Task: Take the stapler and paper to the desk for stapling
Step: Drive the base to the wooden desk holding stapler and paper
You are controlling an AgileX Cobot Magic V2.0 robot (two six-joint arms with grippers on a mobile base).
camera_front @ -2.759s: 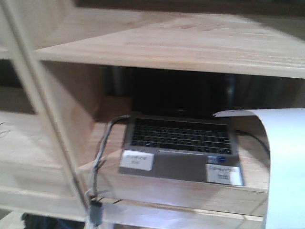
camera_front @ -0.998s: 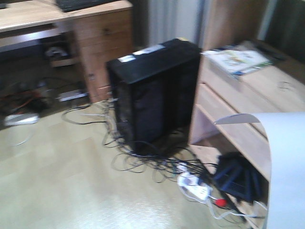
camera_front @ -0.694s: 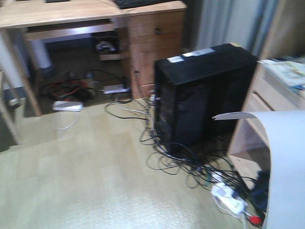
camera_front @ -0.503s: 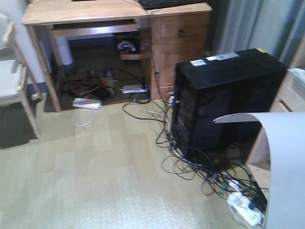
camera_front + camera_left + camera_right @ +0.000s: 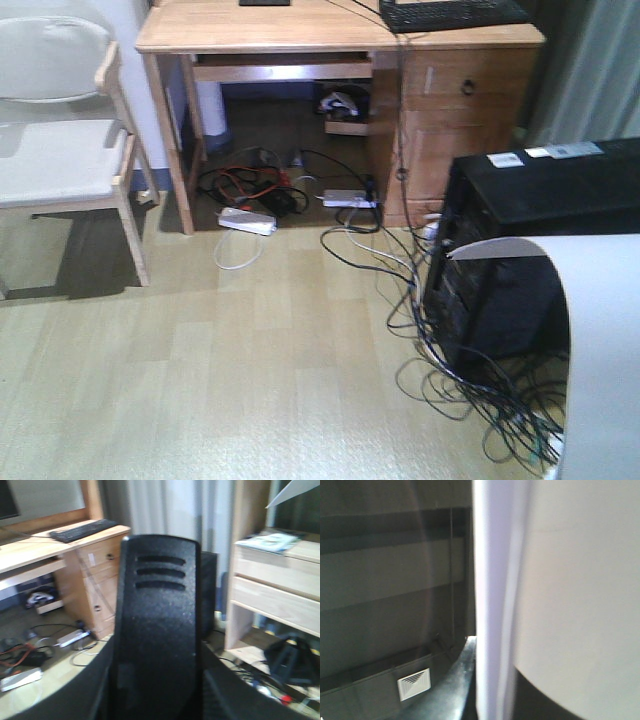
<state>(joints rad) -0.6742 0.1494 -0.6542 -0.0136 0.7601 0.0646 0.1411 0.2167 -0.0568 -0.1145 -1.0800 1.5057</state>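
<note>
The stapler, black with three slots near its tip, stands upright and fills the middle of the left wrist view. My left gripper is shut on it, a dark finger on each side. The white paper runs up the right wrist view, and my right gripper is shut on its edge. In the front view the paper curls over at the lower right. The light wood desk stands at the far side of the floor; no gripper shows in the front view.
A white chair stands left of the desk. A black computer tower and tangled cables lie on the right, and a power strip under the desk. A keyboard lies on the desk. A wooden shelf unit shows to the right.
The front view has swung from the laptop shelf, past the computer tower, to face the desk and chair. The paper keeps its place at the frame's right.
</note>
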